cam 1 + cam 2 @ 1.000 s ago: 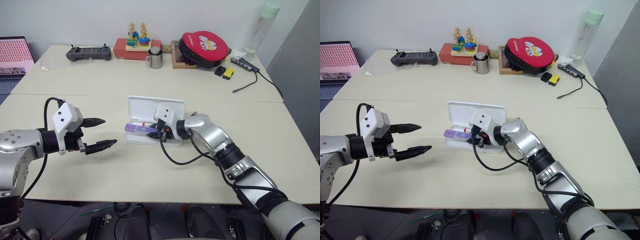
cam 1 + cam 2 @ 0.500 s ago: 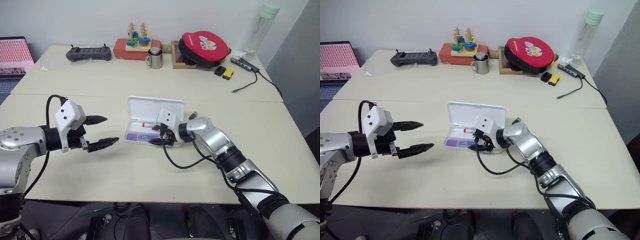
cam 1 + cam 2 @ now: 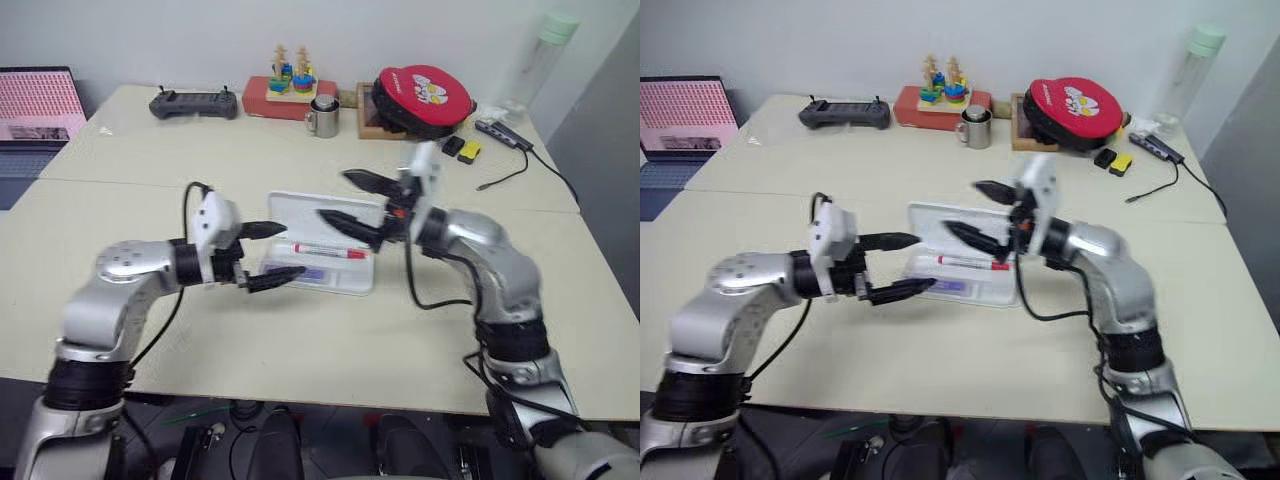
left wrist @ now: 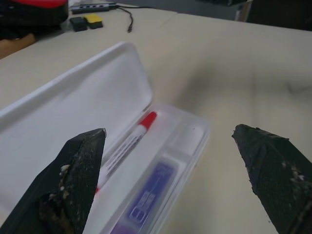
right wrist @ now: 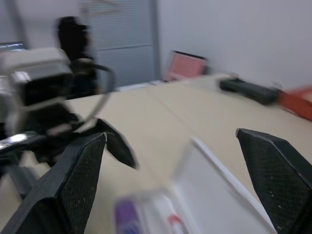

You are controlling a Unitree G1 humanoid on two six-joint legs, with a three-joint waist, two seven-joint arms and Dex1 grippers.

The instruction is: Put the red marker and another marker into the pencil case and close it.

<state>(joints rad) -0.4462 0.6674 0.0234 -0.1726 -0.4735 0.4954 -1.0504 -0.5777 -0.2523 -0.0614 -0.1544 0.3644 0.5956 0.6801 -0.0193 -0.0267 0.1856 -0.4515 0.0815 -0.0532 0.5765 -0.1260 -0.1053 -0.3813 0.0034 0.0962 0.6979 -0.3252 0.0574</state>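
Observation:
The pencil case (image 3: 367,282) lies open mid-table, its lid (image 4: 73,105) raised at the back. The red marker (image 3: 328,251) lies in the tray nearer the lid. The other marker (image 3: 310,272), the purple one, lies in front of it. My left gripper (image 3: 290,250) is open at the case's left end, a hand's width above the table, its fingers (image 4: 78,180) spread to either side of the tray end. Open and empty, my right gripper (image 3: 335,195) hangs above the lid's right part and points left. Its wrist view looks over the lid (image 5: 214,195) toward the left gripper (image 5: 109,141).
Along the table's far edge stand a black controller (image 3: 193,103), a red box with a wooden stacking toy (image 3: 288,75), a metal mug (image 3: 322,118) and a red round pouch (image 3: 428,95). A bottle (image 3: 545,50) and cable (image 3: 510,165) are far right, a laptop (image 3: 35,95) far left.
My right gripper has opened, let go of the purple marker in the tray, and risen up. My left gripper has moved right to the case's end.

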